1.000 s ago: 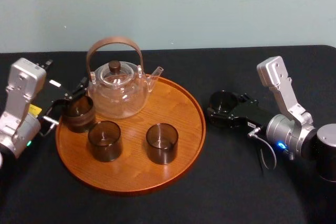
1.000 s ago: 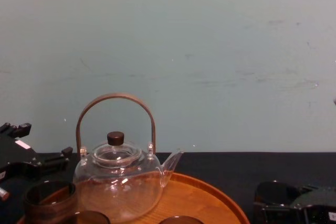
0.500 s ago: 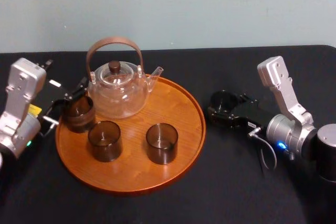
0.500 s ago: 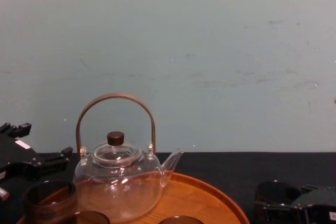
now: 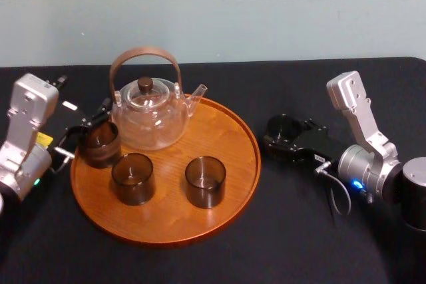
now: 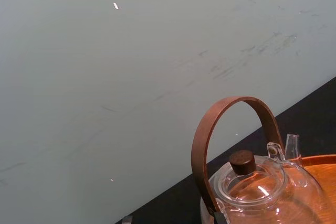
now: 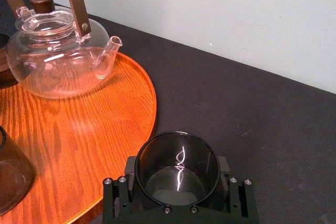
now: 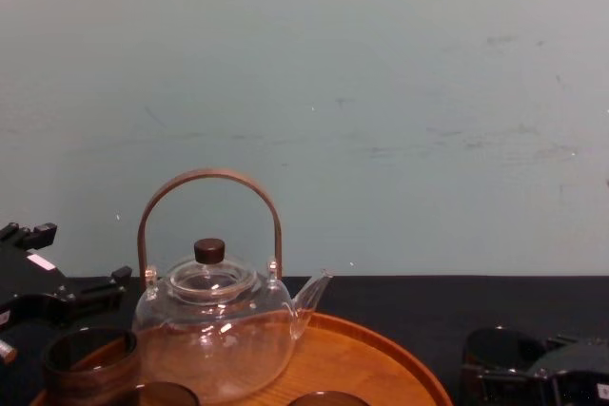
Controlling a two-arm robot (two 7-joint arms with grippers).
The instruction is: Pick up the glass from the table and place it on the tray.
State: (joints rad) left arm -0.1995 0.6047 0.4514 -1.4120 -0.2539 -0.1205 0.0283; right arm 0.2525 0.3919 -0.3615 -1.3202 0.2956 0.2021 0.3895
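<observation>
Gripping glass: right gripper | black table beside tray | pale wall | left gripper: cannot tell

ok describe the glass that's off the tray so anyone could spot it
Find the round wooden tray on the black table. Right of it the right gripper holds a dark glass. The other three glasses all stand on the tray.
</observation>
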